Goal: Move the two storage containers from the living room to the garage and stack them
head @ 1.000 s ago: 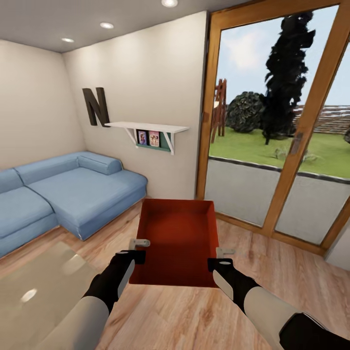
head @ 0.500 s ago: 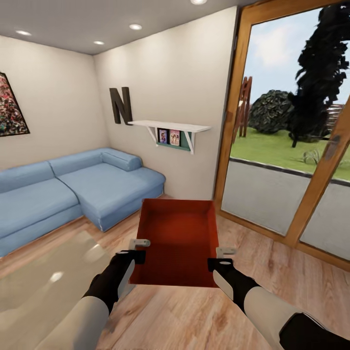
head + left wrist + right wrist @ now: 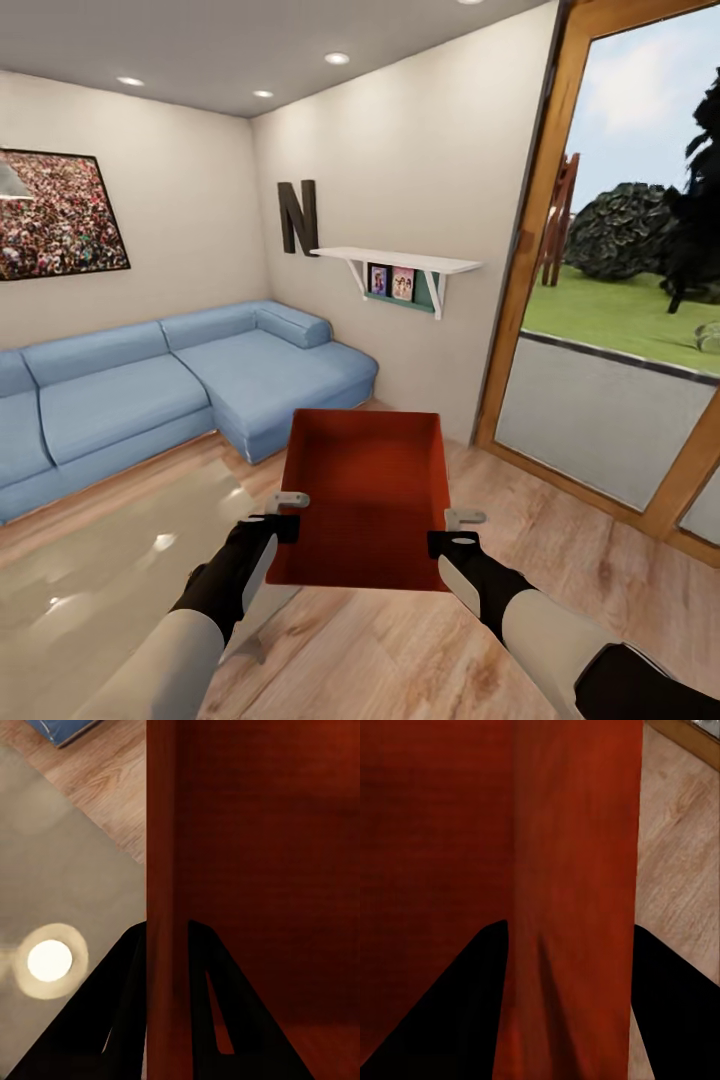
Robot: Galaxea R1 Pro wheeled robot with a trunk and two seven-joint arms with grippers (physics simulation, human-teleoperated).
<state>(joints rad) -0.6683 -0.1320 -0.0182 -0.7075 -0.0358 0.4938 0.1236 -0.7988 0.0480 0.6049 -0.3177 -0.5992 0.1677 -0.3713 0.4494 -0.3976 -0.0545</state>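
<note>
Indoors, red-orange container [image 3: 365, 490] clamped by left gripper [image 3: 287, 512] and right gripper [image 3: 452, 530], wall letter "N" [image 3: 298, 216].

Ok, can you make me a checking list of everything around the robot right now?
Surface: light wood-plank floor; glass coffee table beside the left arm.
Job's things: one red-orange storage container, held up off the floor.
Clutter: nothing seen.
End effectors: left end effector clamps the container's left wall; right end effector clamps its right wall.
Cables: nothing seen.
Surroundings: blue sofa, wall shelf, letter N, framed picture, glass garden door.
</note>
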